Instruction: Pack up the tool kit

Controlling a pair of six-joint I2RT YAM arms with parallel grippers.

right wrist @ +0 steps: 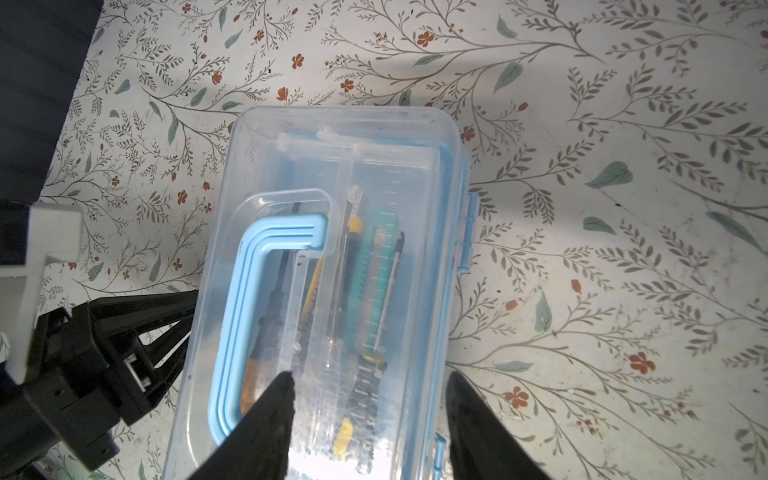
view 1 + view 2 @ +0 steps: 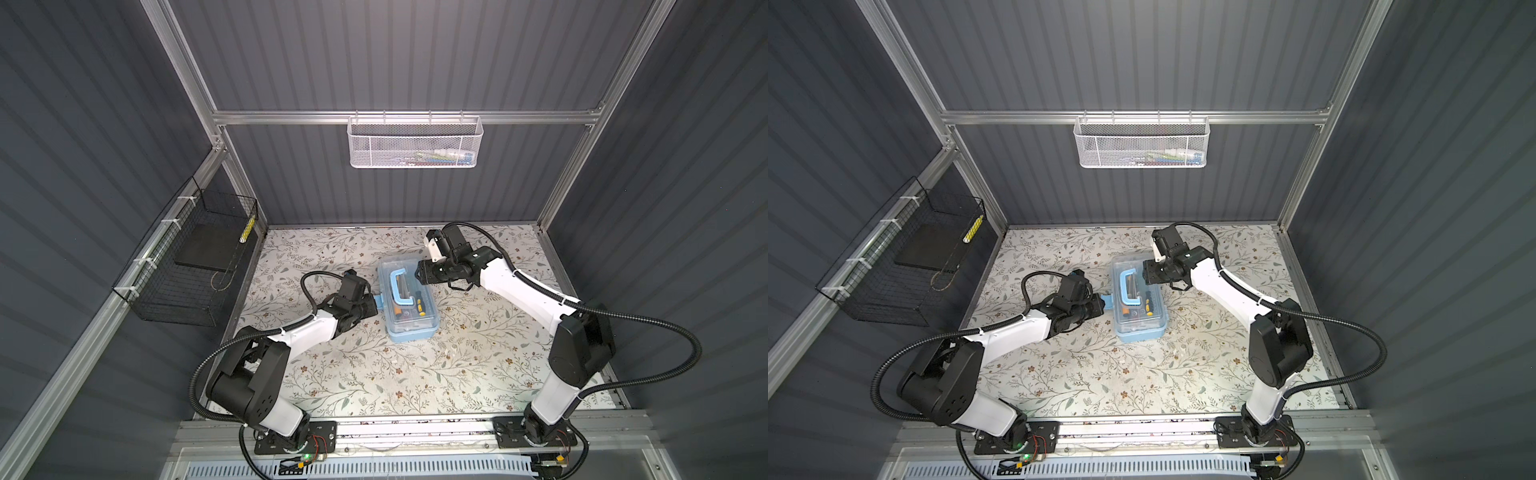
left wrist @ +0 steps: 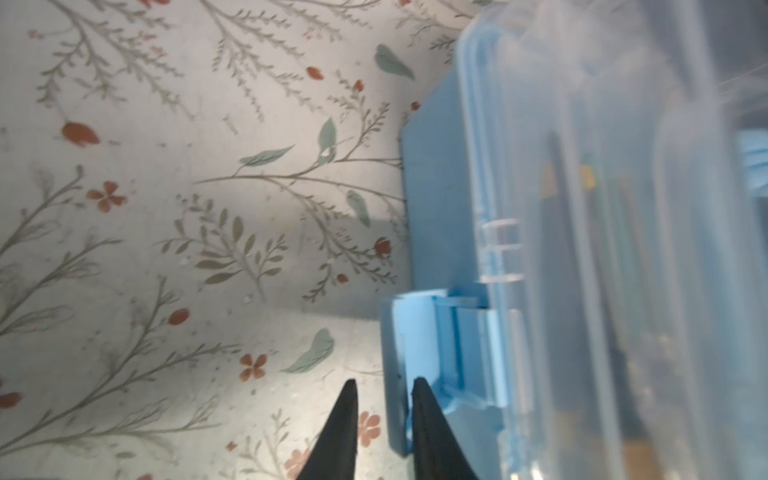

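Left gripper (image 3: 384,384): narrowly apart, latch (image 3: 419,345) edge between the tips; a clamp cannot be told.
Box (image 2: 411,328): just ahead, lid (image 1: 340,137) down, long axis along the reach.
Nearer arm: left, for the latch.
Right gripper (image 1: 370,376): spread over the lid, across the box.
Room: bare table (image 2: 415,374) is seen all round.

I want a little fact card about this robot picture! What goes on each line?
Box: tool box on the flowery table, clear lid down
Inside: knives and screwdrivers, seen through the lid
Left: left gripper at the side latch, fingers nearly together; grip unclear
Right: right gripper open over the box's far end
Walls: white mesh basket at the back, black wire basket on the left
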